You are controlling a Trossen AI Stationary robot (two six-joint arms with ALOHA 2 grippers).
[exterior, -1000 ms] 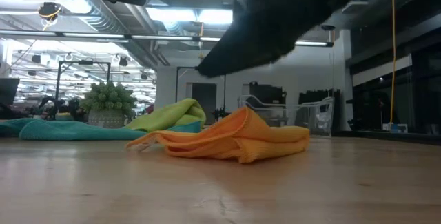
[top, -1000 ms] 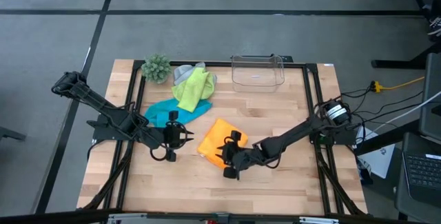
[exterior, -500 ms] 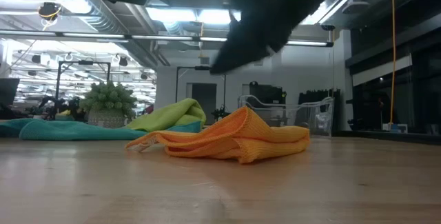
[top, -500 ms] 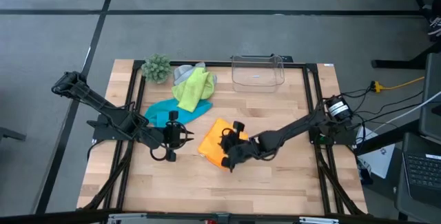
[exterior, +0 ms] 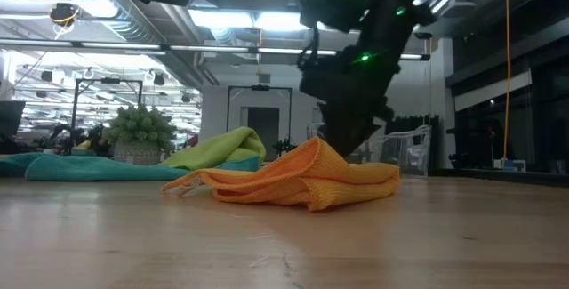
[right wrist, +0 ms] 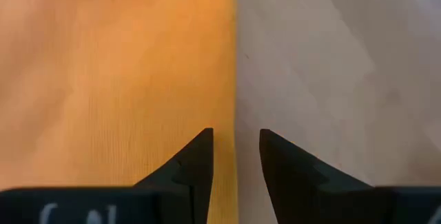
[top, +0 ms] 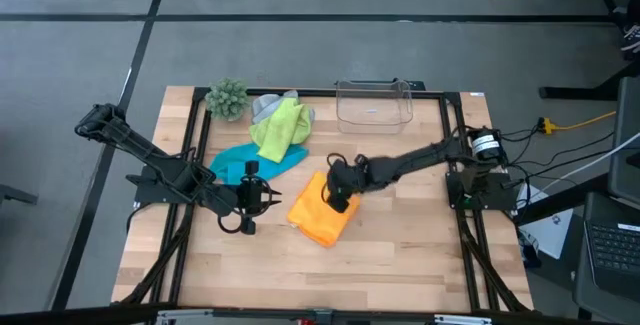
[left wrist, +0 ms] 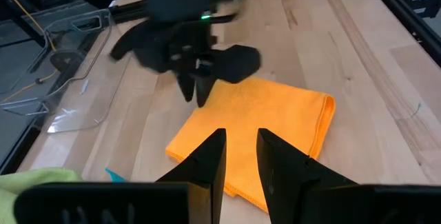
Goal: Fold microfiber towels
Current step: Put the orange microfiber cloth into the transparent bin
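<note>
The orange towel [top: 322,220] lies folded on the table near its middle, with a raised hump [exterior: 311,160]. My right gripper [top: 336,197] points steeply down over the towel's far right edge [right wrist: 231,58], its fingers a little apart, one on each side of that edge. To the towel's left, my left gripper [top: 262,197] hangs above the table, pointing at it, narrowly open with nothing between its fingers [left wrist: 241,145]. The turquoise towel [top: 238,161], lime green towel [top: 280,130] and grey towel [top: 266,105] lie in a loose pile at the far left. My right gripper comes at the orange towel's far right edge [left wrist: 207,103] from above, pointing down. Its fingertips are hidden behind the towel's hump in the low view, so I cannot tell whether they touch the cloth.
A small green plant [top: 227,97] stands at the far left corner. A clear plastic box [top: 374,105] sits at the far edge, right of the middle. Bare wood [top: 300,275] runs along the near side of the table.
My right gripper has swung from the orange towel's near right side over it toward the table's far edge, and has tipped to point more steeply down. The towel has kept its shape and place.
</note>
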